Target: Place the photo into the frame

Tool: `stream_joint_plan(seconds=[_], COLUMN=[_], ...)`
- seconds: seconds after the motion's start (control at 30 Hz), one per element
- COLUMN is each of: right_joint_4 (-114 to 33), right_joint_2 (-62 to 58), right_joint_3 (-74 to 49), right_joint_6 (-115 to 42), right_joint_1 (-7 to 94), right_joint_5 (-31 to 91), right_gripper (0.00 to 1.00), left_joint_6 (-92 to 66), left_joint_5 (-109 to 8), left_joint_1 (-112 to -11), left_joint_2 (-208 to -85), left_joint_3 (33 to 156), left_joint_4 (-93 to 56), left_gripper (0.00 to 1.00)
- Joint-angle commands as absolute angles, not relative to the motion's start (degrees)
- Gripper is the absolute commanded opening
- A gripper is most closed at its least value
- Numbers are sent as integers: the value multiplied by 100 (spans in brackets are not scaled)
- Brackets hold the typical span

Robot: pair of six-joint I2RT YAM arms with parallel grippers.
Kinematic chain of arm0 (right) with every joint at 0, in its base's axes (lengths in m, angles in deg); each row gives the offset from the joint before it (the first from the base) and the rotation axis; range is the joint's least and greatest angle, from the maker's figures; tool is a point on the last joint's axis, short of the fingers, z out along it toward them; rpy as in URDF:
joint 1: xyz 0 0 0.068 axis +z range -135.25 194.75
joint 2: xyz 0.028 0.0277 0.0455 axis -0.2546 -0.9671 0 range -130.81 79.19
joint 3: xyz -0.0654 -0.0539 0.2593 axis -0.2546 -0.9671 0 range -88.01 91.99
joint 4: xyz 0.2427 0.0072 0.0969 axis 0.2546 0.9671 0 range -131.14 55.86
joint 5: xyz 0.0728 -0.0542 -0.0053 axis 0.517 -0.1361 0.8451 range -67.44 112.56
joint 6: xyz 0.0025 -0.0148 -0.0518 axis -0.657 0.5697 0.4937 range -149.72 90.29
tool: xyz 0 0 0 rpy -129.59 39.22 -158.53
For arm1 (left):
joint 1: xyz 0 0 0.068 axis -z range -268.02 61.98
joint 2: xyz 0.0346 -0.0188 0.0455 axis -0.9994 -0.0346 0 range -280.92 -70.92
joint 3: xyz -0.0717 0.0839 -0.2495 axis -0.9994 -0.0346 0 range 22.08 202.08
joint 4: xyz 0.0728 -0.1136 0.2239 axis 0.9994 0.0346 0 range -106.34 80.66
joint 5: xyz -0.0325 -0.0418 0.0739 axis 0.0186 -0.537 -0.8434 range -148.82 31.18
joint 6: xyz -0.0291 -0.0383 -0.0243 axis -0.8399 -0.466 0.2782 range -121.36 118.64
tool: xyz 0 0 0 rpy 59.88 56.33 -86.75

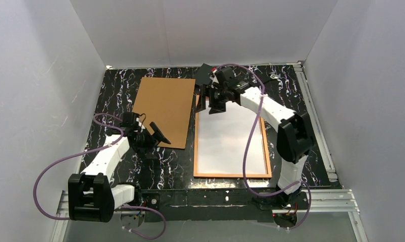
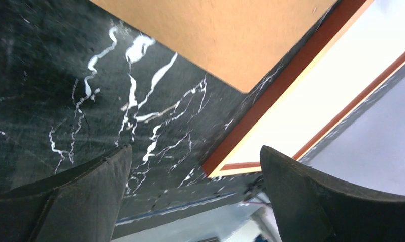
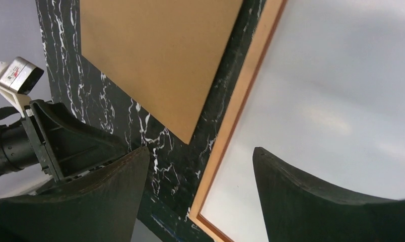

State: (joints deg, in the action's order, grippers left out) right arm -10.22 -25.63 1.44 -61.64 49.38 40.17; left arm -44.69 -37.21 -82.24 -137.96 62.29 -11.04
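Top external | photo point(image 1: 231, 143) blank side up in frame point(image 1: 232, 176) | right tool point(image 1: 211, 104) spread

Brown board on a black marbled table, white walls around

A plain brown cardboard board point(image 1: 165, 111) is seen lying flat in the upper left of centre in the top view. It is turned slightly off square, with its lower right corner reaching toward the middle of the picture. It is carried by a black table top point(image 1: 112, 96) veined with white, which is closed in by plain white walls point(image 1: 200, 30) at the left, back and right. A metal rail point(image 1: 331, 197) is run along the bottom edge.
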Motion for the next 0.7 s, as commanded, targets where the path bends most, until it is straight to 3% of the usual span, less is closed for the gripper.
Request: stream_joint_plan(seconds=[0.0,0.67], right_joint_4=[-1165,-1904], right_joint_2=[-3180,-4636], right_joint_3=[1009,1761], right_joint_6=[-6471,-7132], right_joint_1=[5106,5196], right_joint_5=[4113,4789], right_gripper=[82,79], left_joint_6=[-4886,-4434], left_joint_5=[-3134,-3791], left_joint_1=[-8776,-9117], left_joint_2=[-13702,-14390], left_joint_3=[5863,6402], left_joint_4=[-1302,-1934], left_gripper=[100,100])
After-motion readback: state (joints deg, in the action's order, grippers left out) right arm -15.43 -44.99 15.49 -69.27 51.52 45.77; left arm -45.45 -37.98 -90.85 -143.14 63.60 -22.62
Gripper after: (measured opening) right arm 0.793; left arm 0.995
